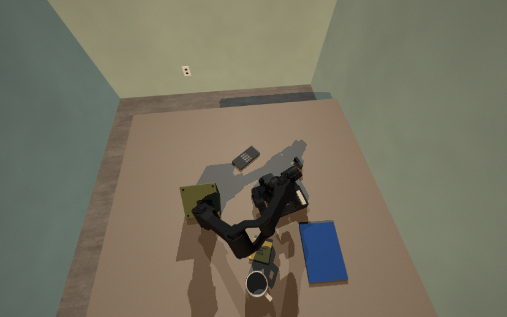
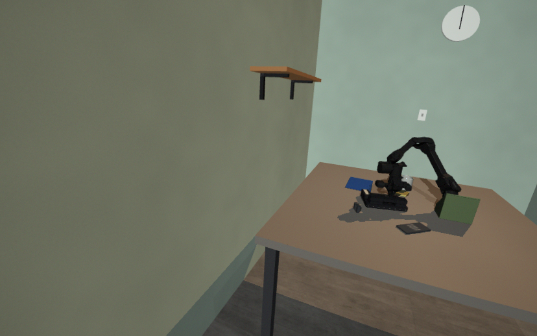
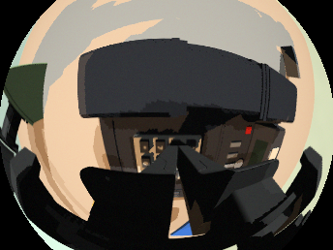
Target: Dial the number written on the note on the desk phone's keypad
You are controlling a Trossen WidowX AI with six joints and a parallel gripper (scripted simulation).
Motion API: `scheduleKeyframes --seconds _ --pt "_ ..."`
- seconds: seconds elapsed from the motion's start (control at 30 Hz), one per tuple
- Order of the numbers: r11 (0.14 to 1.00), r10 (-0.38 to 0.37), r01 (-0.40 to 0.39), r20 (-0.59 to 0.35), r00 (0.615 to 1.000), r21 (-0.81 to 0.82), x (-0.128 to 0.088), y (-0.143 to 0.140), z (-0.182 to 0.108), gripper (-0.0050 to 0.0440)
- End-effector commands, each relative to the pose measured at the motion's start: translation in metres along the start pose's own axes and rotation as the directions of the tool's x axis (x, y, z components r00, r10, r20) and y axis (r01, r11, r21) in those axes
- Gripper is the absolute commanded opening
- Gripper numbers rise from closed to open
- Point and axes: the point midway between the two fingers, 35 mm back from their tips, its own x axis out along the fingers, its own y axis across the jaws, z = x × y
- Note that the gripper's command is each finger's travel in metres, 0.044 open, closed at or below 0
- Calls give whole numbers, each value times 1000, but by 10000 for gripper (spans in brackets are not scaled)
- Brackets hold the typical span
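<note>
The black desk phone (image 1: 288, 203) sits mid-table, mostly hidden under my arm; it also shows in the side view (image 2: 384, 201). In the wrist view the handset (image 3: 184, 81) lies across its cradle, and the keypad (image 3: 158, 147) with a red light (image 3: 248, 131) lies below it. My gripper (image 3: 175, 145) is shut and empty, its joined fingertips pointing down right over the keypad, at or touching the keys. The yellow note (image 1: 262, 252) lies near the arm's elbow, partly covered by it.
A dark remote-like calculator (image 1: 245, 156) lies at the back left of the phone. A blue notebook (image 1: 322, 251) lies to the right, a white mug (image 1: 256, 283) at the front. The green base block (image 1: 199, 199) holds my arm. A small dark object (image 2: 357, 207) sits beside the phone.
</note>
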Motion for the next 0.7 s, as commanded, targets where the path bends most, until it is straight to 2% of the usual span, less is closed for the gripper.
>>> scheduleKeyframes --seconds 0.0,0.57,0.67 --pt "1000 1 -1 -4 1000 -4 1 0 0 -50" --pt "1000 1 -1 -4 1000 -4 1 0 0 -50" --pt "1000 0 0 -3 1000 -4 -11 0 0 -50"
